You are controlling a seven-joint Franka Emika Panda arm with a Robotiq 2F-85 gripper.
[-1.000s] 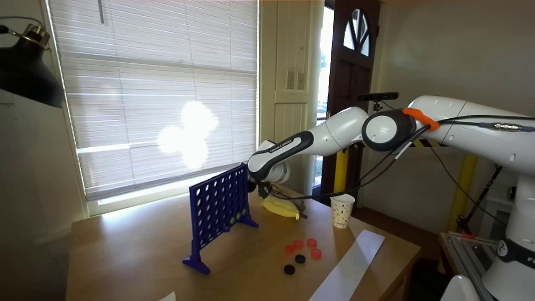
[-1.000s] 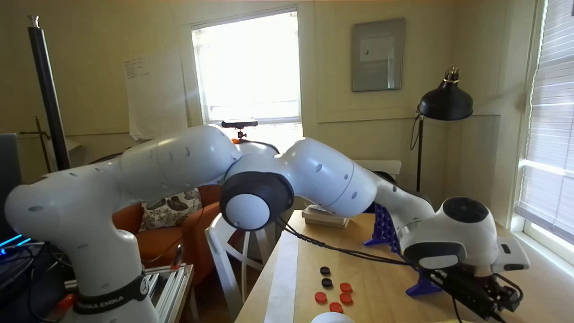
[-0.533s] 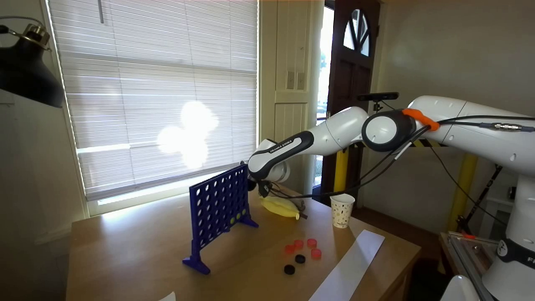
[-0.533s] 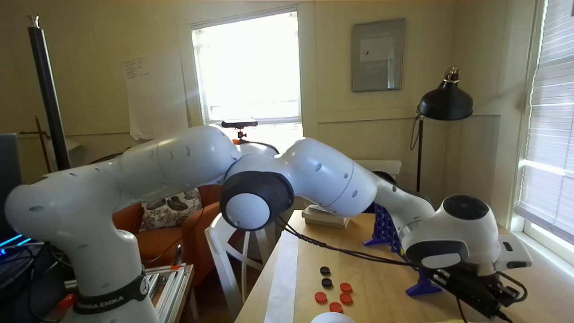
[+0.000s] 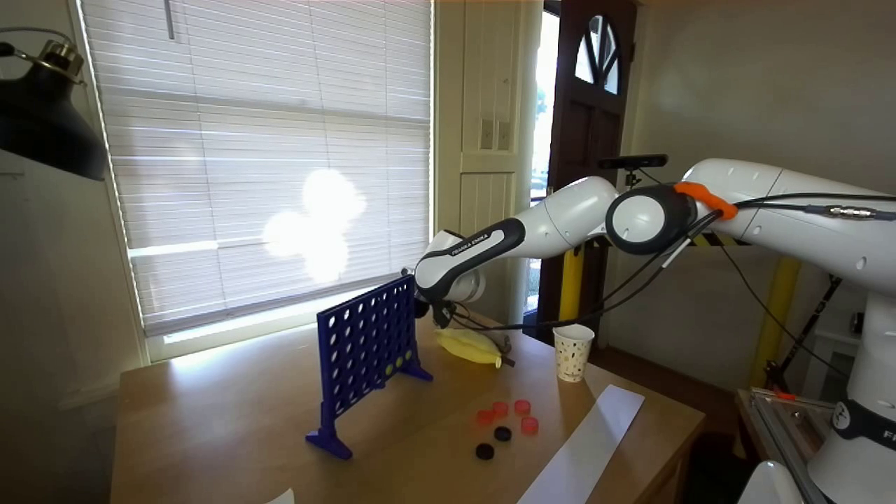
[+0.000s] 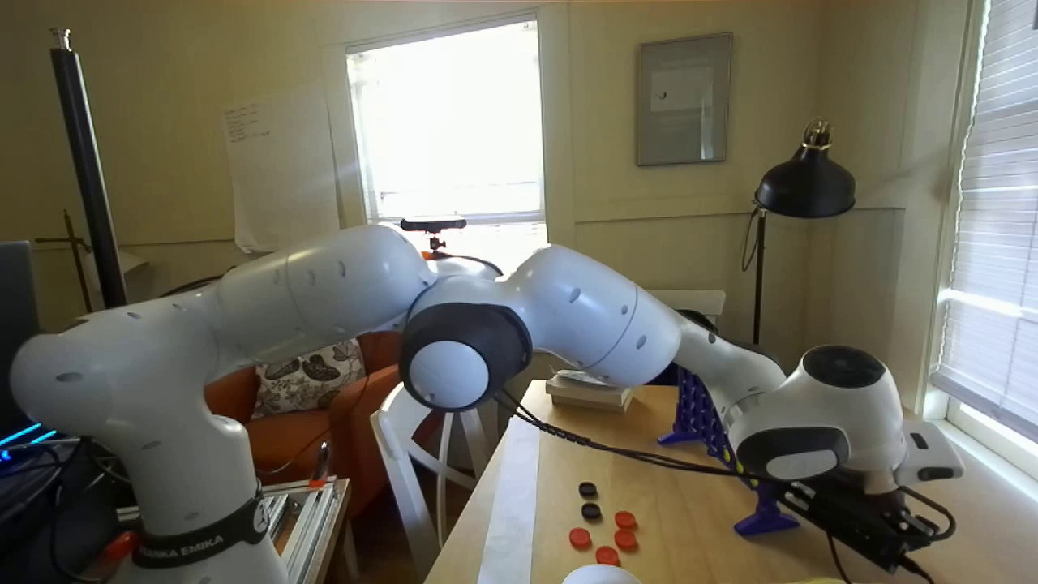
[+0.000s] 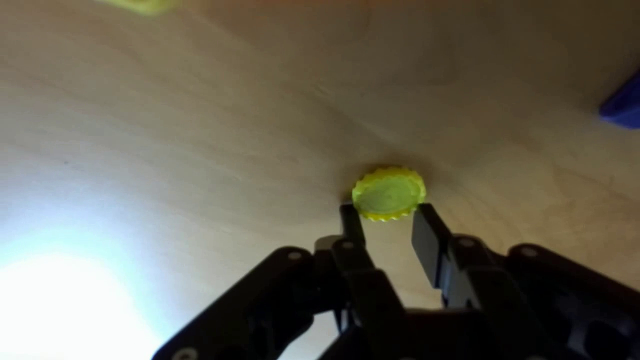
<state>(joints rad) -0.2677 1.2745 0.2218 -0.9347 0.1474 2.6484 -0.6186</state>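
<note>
In the wrist view a yellow disc (image 7: 389,192) with a notched rim shows just right of centre, pinched at its 2 sides by the black hand (image 7: 384,209), which spans the bottom edge; whether the disc touches the surface (image 7: 200,150) beneath cannot be told. A blue piece (image 7: 625,105) cuts in at the right edge, and a blurred yellow shape (image 7: 142,4) at the upper left. In an exterior view, a blue upright grid (image 5: 365,341) stands left of centre, with a banana-like object (image 5: 467,346) and a patterned paper cup (image 5: 574,357) to its right. Lower, 4 red discs (image 5: 530,425) and 2 black discs (image 5: 502,434) lie near a white strip (image 5: 581,448).
</note>
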